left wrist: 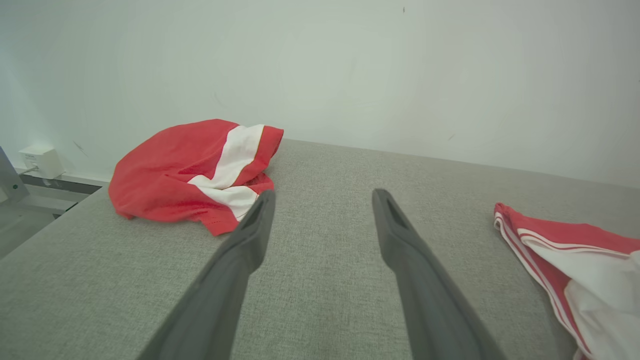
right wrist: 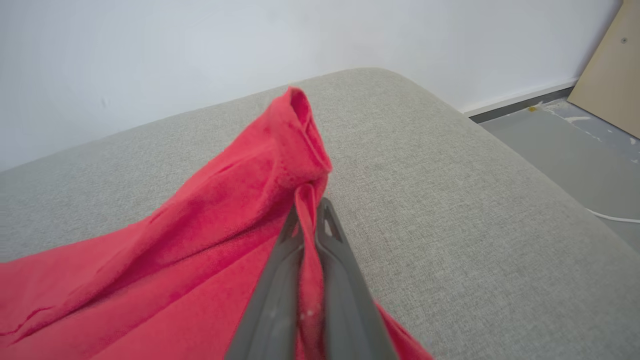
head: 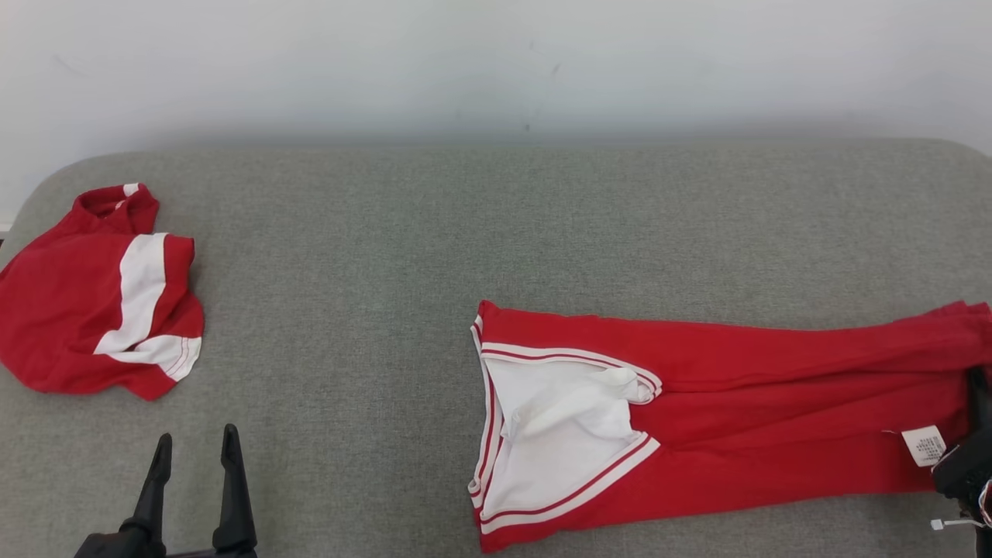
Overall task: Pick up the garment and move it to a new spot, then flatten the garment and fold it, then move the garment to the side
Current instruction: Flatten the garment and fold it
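The garment [head: 744, 403] is red with white-and-red striped trim and a white inner panel. It lies stretched out across the right half of the grey padded surface [head: 403, 310], a white care label near its right end. My right gripper [right wrist: 310, 212] is shut on a fold of its red fabric [right wrist: 210, 235] at that right end, and shows as a dark shape [head: 979, 391] at the head view's right edge. My left gripper [head: 196, 434] stands open and empty at the lower left, above bare surface [left wrist: 324, 196].
A second red and white garment [head: 93, 302] lies crumpled at the far left [left wrist: 190, 175]. A white wall stands behind the surface. Beyond the rounded right edge are floor [right wrist: 575, 150], a white cable and a tan board.
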You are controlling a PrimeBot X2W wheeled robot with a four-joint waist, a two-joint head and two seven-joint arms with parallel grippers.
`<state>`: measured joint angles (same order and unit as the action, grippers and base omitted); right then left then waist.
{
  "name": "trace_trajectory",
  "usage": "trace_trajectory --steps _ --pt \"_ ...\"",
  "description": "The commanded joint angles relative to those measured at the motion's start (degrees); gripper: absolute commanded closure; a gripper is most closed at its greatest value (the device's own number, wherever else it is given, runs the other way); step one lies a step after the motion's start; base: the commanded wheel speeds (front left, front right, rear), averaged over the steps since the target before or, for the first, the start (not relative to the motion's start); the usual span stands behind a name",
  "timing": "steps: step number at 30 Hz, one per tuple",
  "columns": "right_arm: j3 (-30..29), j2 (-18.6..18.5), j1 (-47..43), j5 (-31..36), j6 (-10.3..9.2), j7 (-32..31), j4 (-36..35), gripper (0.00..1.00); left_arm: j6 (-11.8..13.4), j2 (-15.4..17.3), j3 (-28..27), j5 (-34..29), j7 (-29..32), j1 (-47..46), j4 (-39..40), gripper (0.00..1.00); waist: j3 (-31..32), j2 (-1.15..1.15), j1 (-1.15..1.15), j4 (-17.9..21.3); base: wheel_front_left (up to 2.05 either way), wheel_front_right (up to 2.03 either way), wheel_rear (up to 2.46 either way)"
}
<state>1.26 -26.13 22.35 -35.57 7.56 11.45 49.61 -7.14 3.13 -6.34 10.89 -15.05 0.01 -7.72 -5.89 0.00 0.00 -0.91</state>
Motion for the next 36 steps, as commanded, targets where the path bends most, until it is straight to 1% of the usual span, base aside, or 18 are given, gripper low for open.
trace_trajectory --steps 1,6,11,18,22,28,31,32,36 --pt "0.17 -0.15 -0.43 0.54 -0.16 0.51 -1.02 1.00 -0.28 -0.17 -0.15 -0.12 -0.18 0.81 0.13 0.00 0.28 0.00 0.00 0.64 0.00 0.00 0.00" --pt "1.15 1.17 -1.79 2.15 -0.16 1.59 -6.25 1.00 -0.35 -0.22 -0.15 -0.02 -0.18 0.99 0.21 0.00 0.45 0.00 0.00 1.54 0.00 0.00 0.00" --pt "2.85 3.57 -4.27 4.58 -0.15 1.66 -15.32 1.00 -0.39 -0.24 -0.59 0.08 -0.18 1.11 0.37 0.00 0.47 0.00 0.00 2.35 0.00 0.00 0.00" --pt "6.05 8.72 -6.89 8.33 -0.15 -2.33 -29.21 1.00 -0.26 -0.26 -0.08 0.28 -0.18 -0.16 -0.11 0.00 0.14 0.00 0.00 2.47 0.00 0.00 0.00" --pt "8.43 11.82 -7.50 9.81 -0.15 -4.82 -35.01 1.00 -0.28 -0.25 0.66 0.43 -0.18 -0.78 -0.39 0.00 0.00 0.00 0.00 1.43 0.00 0.00 0.00" --pt "11.98 16.55 -6.79 10.99 -0.15 -7.14 -38.59 1.00 -0.07 -0.26 1.72 1.13 -0.18 -1.40 -0.75 0.00 -0.07 0.00 0.00 -1.16 0.00 0.00 0.00" --pt "13.85 18.47 -5.74 11.33 -0.15 -7.61 -38.64 1.00 -0.10 -0.25 2.03 1.03 -0.18 -2.02 -1.39 0.00 -0.20 0.00 0.00 -2.68 0.00 0.00 0.00" --pt "13.85 18.47 -5.74 11.33 -0.15 -7.61 -38.64 1.00 -0.10 -0.25 2.03 1.03 -0.18 -2.02 -1.39 0.00 -0.20 0.00 0.00 -2.68 0.00 0.00 0.00" --pt "15.43 20.15 -4.78 11.67 -0.15 -7.55 -37.15 1.00 -0.15 -0.26 2.28 1.37 -0.19 -2.66 -2.38 0.00 -0.41 0.00 0.00 -4.67 0.00 0.00 0.00"
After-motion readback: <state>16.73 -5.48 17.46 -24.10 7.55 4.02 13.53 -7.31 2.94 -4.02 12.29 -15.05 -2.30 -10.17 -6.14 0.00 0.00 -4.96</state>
